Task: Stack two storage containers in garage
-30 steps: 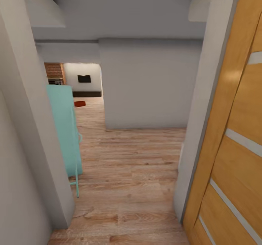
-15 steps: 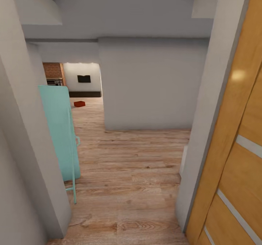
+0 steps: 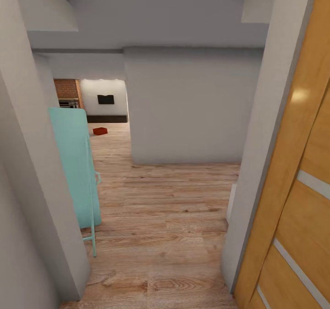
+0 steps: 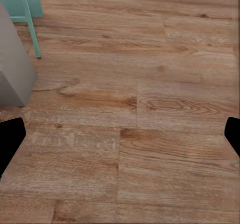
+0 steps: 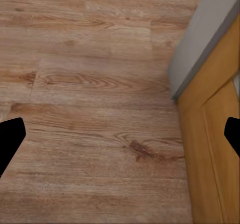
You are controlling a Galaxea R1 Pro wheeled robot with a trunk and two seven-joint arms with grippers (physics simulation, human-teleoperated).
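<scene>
In doorway, facing hall. One storage container (image 3: pixel 100 130) far ahead on living room floor. Left end effector (image 4: pixel 120 134) and right end effector (image 5: pixel 120 134) wide open, empty. Risk: base clipping wooden door (image 3: pixel 293 171) or teal standing board in narrow gap.

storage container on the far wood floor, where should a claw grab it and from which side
The storage container is too far off and small to show its rim or walls clearly. It appears to sit flat on the wood floor with open floor around it, so likely a side wall, gripped from above. Both the left claw and right claw are open and empty.
</scene>
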